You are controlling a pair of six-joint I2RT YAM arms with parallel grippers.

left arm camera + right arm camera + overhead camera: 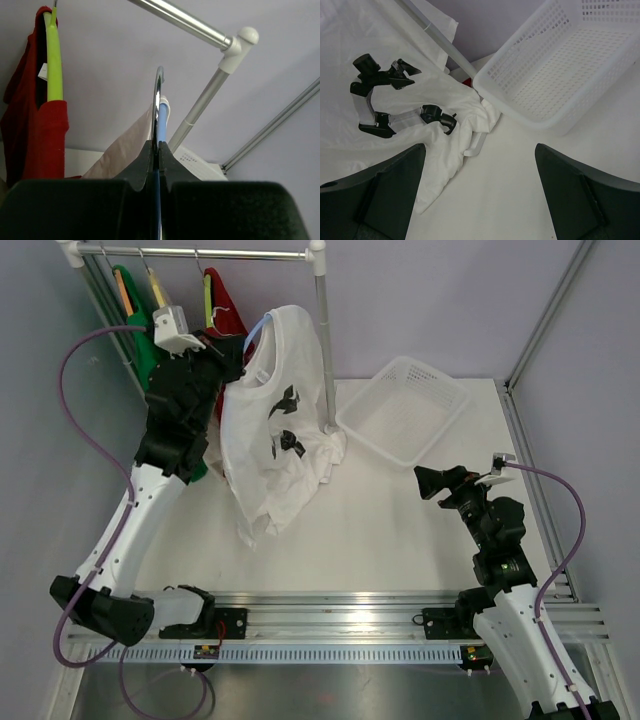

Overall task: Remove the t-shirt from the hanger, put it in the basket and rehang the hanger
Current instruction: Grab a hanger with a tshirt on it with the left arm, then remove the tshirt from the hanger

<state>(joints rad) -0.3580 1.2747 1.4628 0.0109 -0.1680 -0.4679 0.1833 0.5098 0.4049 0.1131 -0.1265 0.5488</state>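
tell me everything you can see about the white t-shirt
The white t-shirt looks like thin, soft fabric with a black printed graphic on its front. It sits on a light blue hanger, and the left gripper is shut on the hanger's hook. The shirt hangs slanted from the collar. Its lower part lies crumpled on the table around the foot of the rack post, close to the white basket.

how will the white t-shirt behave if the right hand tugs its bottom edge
Probably floppy: the white t-shirt hangs in folds and its lower part is bunched on the table. Likely it stretches and slides rather than lifting whole. The hanger, pinched in the left hand, may catch the neck.
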